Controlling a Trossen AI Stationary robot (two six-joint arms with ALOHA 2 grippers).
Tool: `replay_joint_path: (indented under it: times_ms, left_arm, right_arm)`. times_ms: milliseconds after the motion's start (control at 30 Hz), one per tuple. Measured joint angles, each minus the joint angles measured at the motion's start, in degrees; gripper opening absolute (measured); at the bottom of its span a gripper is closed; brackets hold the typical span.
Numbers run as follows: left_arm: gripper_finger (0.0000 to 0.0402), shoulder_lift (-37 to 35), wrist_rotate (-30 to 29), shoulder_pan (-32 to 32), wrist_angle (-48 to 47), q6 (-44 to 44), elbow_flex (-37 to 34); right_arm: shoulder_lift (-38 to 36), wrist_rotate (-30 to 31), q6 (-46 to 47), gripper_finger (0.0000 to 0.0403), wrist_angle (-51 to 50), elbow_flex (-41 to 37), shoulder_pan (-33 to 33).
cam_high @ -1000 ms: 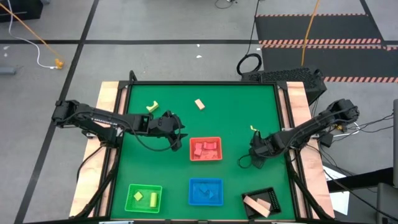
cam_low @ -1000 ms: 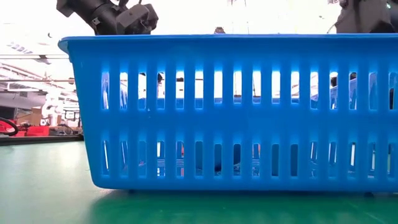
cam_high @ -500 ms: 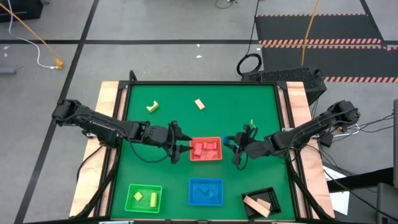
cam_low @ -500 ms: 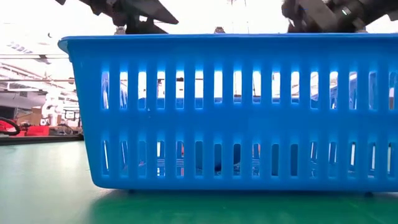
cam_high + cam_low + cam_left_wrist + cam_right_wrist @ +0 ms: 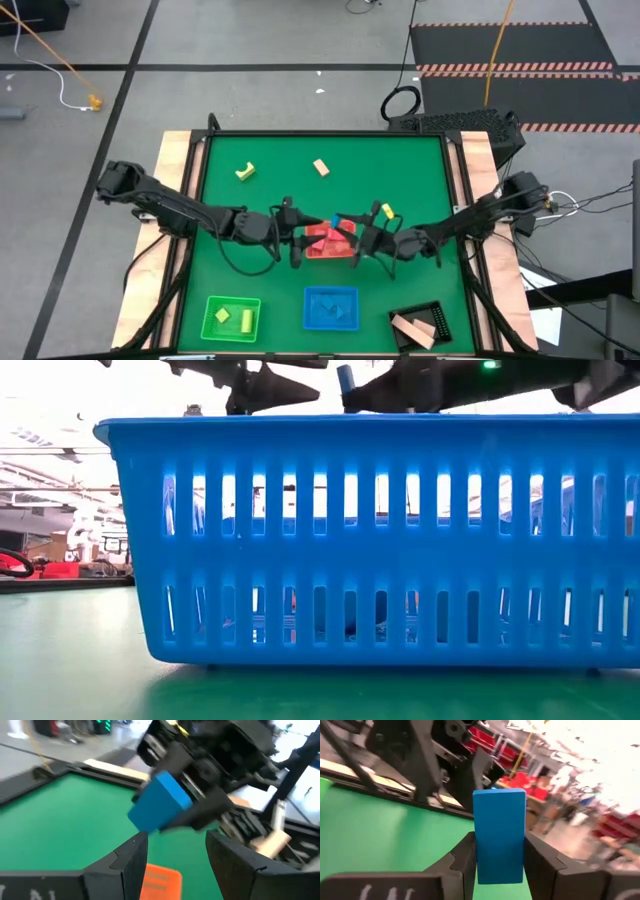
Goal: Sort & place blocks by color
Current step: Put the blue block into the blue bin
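Both grippers met; right gripper (image 5: 498,862) clamps blue block (image 5: 499,837).

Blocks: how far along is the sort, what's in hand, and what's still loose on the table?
Done: yellow pieces lie in the green tray, red ones in the red tray, blue in the blue tray, tan in the black tray. In hand: the right gripper is shut on a blue block over the red tray, facing the open left gripper. Left: a yellow piece and a tan block.

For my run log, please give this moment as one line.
right tool: shut on blue block | left tool: open, facing it | place: above red tray
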Motion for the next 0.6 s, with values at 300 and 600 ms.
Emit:
replay_joint_path:
  times_ms: [300, 600]
  left_arm:
    - [0.0202, 2.0, -9.1, -0.6, 3.2, 5.5, 0.0]
    - [0.0202, 2.1, -15.9, -1.4, 4.0, 5.6, 0.0]
  right_arm:
    - [11.2, 12.9, -14.8, 0.011, -0.9, 13.8, 0.0]
    - [14.9, 12.9, -18.4, 0.011, -1.8, 17.9, 0.4]
